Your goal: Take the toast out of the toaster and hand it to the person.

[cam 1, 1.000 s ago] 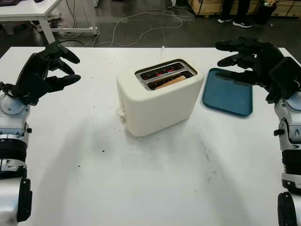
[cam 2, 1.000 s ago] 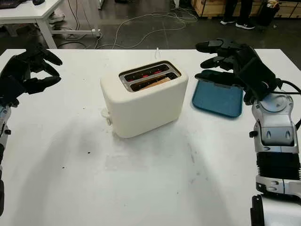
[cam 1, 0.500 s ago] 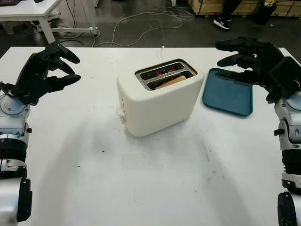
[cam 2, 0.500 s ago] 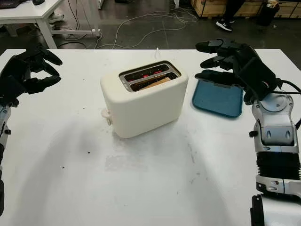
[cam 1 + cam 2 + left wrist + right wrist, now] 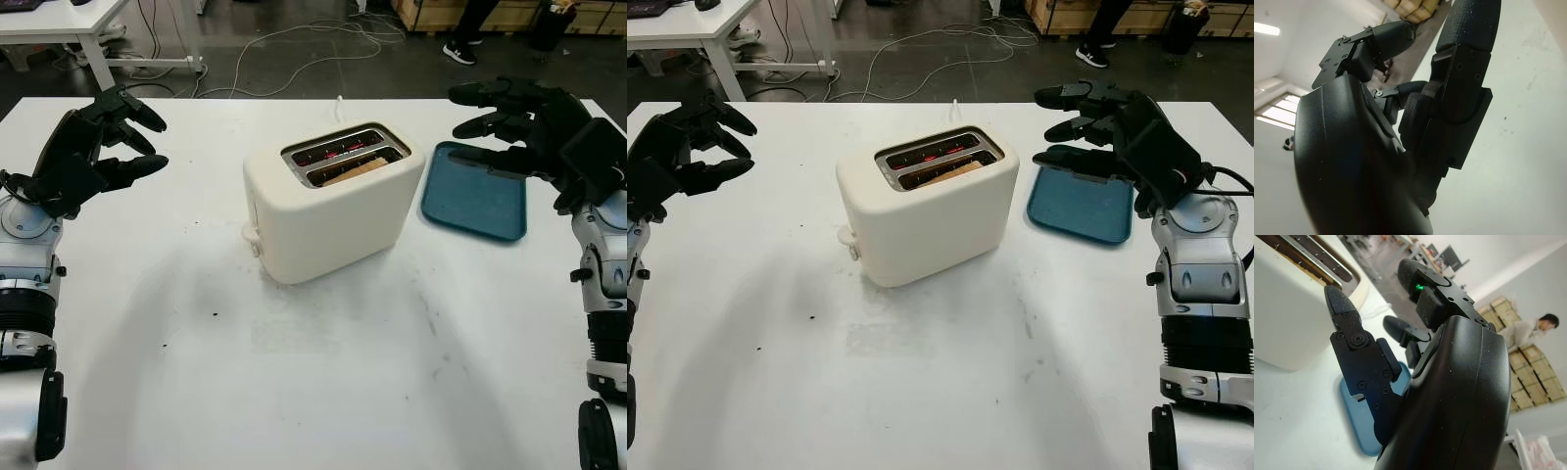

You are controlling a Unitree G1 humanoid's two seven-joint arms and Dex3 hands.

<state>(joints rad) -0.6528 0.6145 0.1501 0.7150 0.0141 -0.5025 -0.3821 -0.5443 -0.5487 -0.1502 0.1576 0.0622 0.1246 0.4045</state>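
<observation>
Right hand (image 5: 509,122), open and holding nothing, hangs above the far end of the blue tray (image 5: 474,199), to the right of the toaster. Left hand (image 5: 98,147), likewise open and empty, is raised over the left part of the white table (image 5: 323,362), well apart from the toaster.

Table: one, white, bearing all the rest. Toaster (image 5: 328,201): one, cream-coloured, near the table's middle, with two slots on top. It looks the heaviest item here and should stay put during a gentle upward pull, though this is a judgement only. Tray: one, shallow, just beside the toaster on the right, nothing in it.

Toast (image 5: 355,171): one slice, standing in the nearer slot, its brown top edge about level with the slot's rim; the farther slot shows red inside and no bread. A slice of toast is likely light, stiff but brittle, and dry rather than slippery; a hard squeeze would crack it or shed crumbs. The best hold is probably a light pinch across the two flat faces at the exposed top edge, fingertips entering the slot from above, then a straight vertical lift so that it does not catch on the slot's walls. So little edge stands clear that the first grip may be shallow.
</observation>
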